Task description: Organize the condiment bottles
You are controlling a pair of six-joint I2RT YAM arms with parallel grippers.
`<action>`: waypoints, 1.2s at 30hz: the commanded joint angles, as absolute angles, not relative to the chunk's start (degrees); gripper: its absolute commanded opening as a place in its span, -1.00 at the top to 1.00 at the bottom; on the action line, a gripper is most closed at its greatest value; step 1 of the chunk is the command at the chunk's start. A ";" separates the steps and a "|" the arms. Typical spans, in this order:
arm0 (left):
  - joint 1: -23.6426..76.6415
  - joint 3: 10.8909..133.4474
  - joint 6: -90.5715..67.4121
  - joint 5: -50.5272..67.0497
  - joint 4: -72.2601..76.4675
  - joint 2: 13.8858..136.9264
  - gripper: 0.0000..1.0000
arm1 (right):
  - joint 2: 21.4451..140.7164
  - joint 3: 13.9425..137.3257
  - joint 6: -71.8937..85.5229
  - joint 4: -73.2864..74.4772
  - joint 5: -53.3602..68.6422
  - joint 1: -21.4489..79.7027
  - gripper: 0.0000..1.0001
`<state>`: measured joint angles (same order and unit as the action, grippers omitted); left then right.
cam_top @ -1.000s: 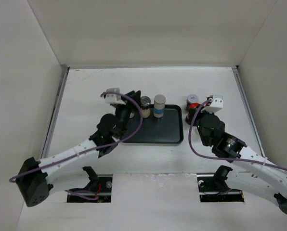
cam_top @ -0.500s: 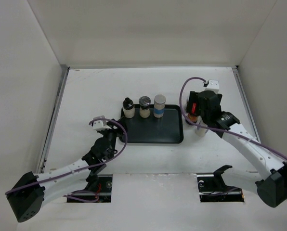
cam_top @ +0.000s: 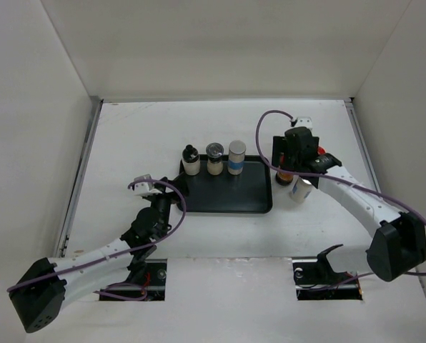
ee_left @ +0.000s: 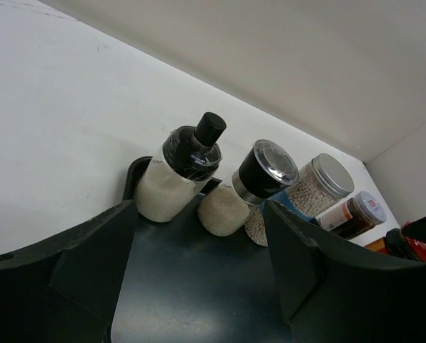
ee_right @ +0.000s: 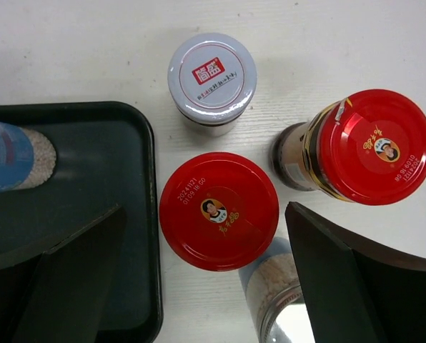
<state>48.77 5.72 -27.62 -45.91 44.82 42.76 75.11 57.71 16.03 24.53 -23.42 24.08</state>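
Note:
Three condiment bottles stand along the back of the black tray [cam_top: 250,193]: a black-nozzled one [cam_top: 191,161], a black-capped grinder [cam_top: 215,158] and a silver-lidded jar [cam_top: 237,157]. My left gripper [cam_top: 169,204] is open and empty at the tray's near left corner. In the left wrist view, those bottles [ee_left: 184,171] lie beyond the left gripper [ee_left: 199,271]. My right gripper [ee_right: 204,236] is open above a red-lidded brown jar [ee_right: 219,209], its fingers on either side. A second red-lidded jar [ee_right: 370,146], a white-lidded jar [ee_right: 211,77] and a pale silver-capped bottle [ee_right: 277,286] stand close by.
White walls close the table [cam_top: 127,143] on three sides. The jars right of the tray crowd together, the pale bottle [cam_top: 300,189] nearest the front. The tray's right rim [ee_right: 150,214] runs just left of the red lid.
My left gripper let go of the black-nozzled bottle in the tray and drew back toward the near left. The right arm swung over the jars right of the tray and opened.

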 commanded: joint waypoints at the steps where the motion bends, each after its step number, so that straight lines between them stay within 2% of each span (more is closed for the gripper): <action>1: 48.30 5.54 -28.65 -45.61 47.99 43.41 -0.41 | 75.93 60.03 15.12 23.82 -22.94 23.42 -1.00; 7: 47.77 5.27 -28.74 -46.14 47.81 42.63 -0.46 | 78.22 59.68 14.68 21.80 -22.42 21.75 -0.98; 14: 46.98 5.27 -29.09 -45.62 47.90 43.68 -0.48 | 81.12 61.35 14.68 22.06 -22.15 21.66 -0.66; 18: 46.71 5.19 -29.18 -45.26 47.81 42.98 -0.48 | 81.56 61.87 14.68 22.15 -21.89 21.75 -0.36; 22: 46.62 5.10 -29.27 -45.35 47.81 43.50 -0.53 | 79.11 62.05 15.12 20.14 -23.90 21.84 -0.20; 28: 46.45 5.01 -29.36 -45.70 47.81 43.41 -0.76 | 73.22 65.56 14.59 17.49 -27.86 23.85 -0.13; 36: 45.92 5.19 -29.44 -45.70 47.81 44.65 -0.83 | 77.60 69.87 14.77 13.90 -27.16 30.97 -0.14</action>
<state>46.50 5.56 -28.95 -45.89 44.86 44.16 76.73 65.58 14.76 22.68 -26.00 28.47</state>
